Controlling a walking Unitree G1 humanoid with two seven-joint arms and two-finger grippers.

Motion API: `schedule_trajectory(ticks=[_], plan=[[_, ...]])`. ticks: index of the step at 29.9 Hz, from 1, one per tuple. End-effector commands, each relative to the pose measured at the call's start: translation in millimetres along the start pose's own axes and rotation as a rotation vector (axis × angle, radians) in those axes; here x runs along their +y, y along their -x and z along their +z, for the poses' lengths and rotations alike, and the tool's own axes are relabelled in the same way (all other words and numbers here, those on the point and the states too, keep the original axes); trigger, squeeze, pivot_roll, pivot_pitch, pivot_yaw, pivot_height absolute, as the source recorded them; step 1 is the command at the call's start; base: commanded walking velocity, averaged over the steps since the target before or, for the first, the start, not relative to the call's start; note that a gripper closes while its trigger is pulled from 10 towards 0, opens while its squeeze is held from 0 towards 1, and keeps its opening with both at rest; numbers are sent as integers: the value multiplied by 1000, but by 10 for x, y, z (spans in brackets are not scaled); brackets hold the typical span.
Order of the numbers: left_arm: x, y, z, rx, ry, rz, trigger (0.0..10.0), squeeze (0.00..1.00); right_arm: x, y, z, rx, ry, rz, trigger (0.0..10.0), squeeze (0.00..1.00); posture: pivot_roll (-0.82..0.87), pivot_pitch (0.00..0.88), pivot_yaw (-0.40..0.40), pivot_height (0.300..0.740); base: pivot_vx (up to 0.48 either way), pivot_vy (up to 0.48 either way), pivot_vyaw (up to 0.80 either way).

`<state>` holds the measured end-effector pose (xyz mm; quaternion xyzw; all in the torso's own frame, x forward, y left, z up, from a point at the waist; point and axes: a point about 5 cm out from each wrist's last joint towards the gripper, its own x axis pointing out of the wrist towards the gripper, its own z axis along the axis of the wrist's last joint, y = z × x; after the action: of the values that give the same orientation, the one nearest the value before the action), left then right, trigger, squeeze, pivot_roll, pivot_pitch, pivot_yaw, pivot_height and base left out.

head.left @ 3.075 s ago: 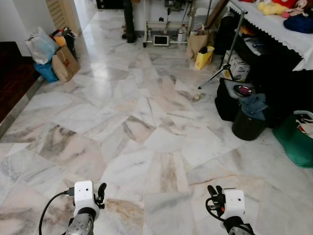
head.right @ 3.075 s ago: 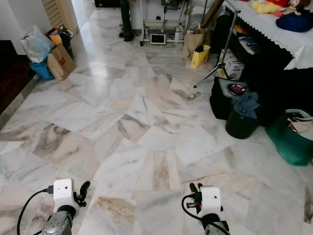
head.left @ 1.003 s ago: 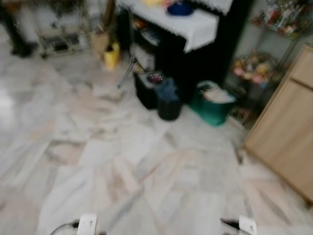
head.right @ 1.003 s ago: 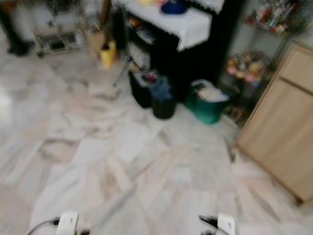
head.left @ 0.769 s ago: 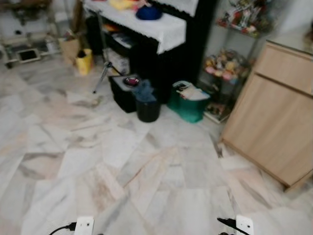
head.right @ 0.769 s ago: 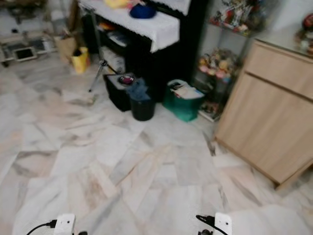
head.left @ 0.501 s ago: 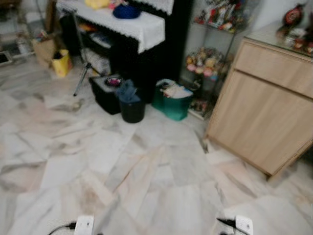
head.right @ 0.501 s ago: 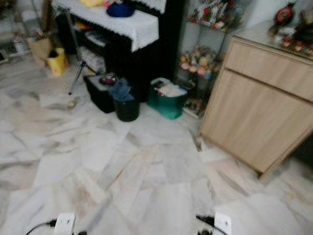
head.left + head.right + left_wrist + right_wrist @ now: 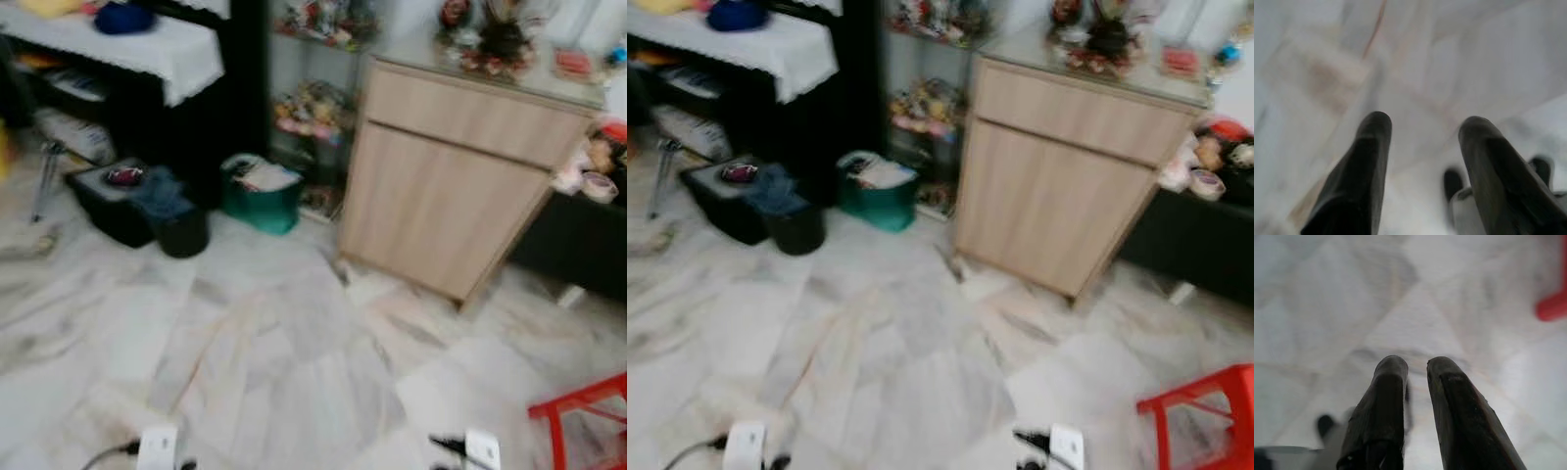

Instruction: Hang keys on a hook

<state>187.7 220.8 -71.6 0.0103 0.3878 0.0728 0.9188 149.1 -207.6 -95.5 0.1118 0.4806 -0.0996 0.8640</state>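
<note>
I held my left gripper (image 9: pixel 1422 129) partly open and my right gripper (image 9: pixel 1416 364) nearly closed on nothing, both low over the marble floor (image 9: pixel 284 362), facing a wooden cabinet (image 9: pixel 446 191), and I could not make out keys or hook anywhere.

A wooden cabinet (image 9: pixel 460 186) stands on marble floor (image 9: pixel 284 382) near a green bin (image 9: pixel 260 201).

Evenly bright, soft daylight with motion blur throughout, faint sheen on the marble floor (image 9: pixel 284 362), wrist views defocused.
</note>
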Motion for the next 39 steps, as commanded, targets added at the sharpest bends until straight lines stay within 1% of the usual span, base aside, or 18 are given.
schedule_trajectory(ticks=[1,5,8,21,28,31,32,39], plan=[[46,35,-107,30,1,11,10000,0,50,-11,33,-13,-8,11,10000,0,68,0,-32,740,0,0,-719],[32,29,-85,21,1,8,10000,0,53,-12,34,-13,-8,11,10000,0,69,0,-32,740,0,0,-719],[31,25,-70,15,19,14,10000,0,53,-12,35,-14,-8,11,10000,0,70,0,-33,740,0,0,-723],[63,37,-97,21,13,21,10000,0,63,-12,33,-16,-10,15,10000,0,75,0,-31,740,0,0,-721],[35,36,-99,18,5,15,10000,0,55,-11,48,-31,-16,14,10000,0,75,0,-35,740,0,0,-700],[25,34,-98,19,3,13,10000,0,60,-11,67,-51,-21,20,10000,0,75,0,-35,740,0,-165,0],[23,34,-96,18,2,12,10000,0,61,-10,72,-59,-38,18,10000,0,73,0,-34,740,0,-322,0],[28,40,-113,21,4,15,10000,0,56,-10,78,-61,-33,19,10000,0,75,0,-39,740,0,-353,0]])
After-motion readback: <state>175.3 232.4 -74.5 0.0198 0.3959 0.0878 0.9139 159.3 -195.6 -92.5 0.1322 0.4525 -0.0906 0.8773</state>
